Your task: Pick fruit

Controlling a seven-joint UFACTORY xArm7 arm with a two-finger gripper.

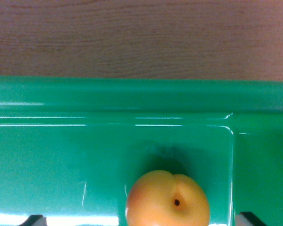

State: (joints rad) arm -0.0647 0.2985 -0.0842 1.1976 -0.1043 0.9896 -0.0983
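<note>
- Looking down from the wrist, the view shows a round, smooth, yellow-orange fruit with a small dark stem pit and a shallow cleft (169, 200), lying in a glossy green plastic tray (61, 160).
- The fruit sits at the bottom edge of the view, slightly to the wrist view's right of centre, and its lower part is cut off by the frame.
- It rests on the tray floor, close to a raised ridge or corner of the tray wall (232, 165) on the wrist view's right, and well apart from the thick rolled rim (132, 94) running across the middle of the view.
- Beyond the rim, a brown wood-grain bench (141, 33) fills the top of the view.
- Two small dark shapes at the bottom corners may be parts of the tool, but they are too cropped to tell; I cannot tell whether the jaws are wide or narrow.
- My judgement: the step in hand is the approach to the fruit, with no hold made yet.
- To do it well, the jaws should centre over the fruit, come straight down with enough spread to clear its widest girth, and avoid catching the nearby ridge.
- The skin looks slick and the body round, so a gentle, even squeeze at mid-height seems wise to prevent it rolling or slipping out.
</note>
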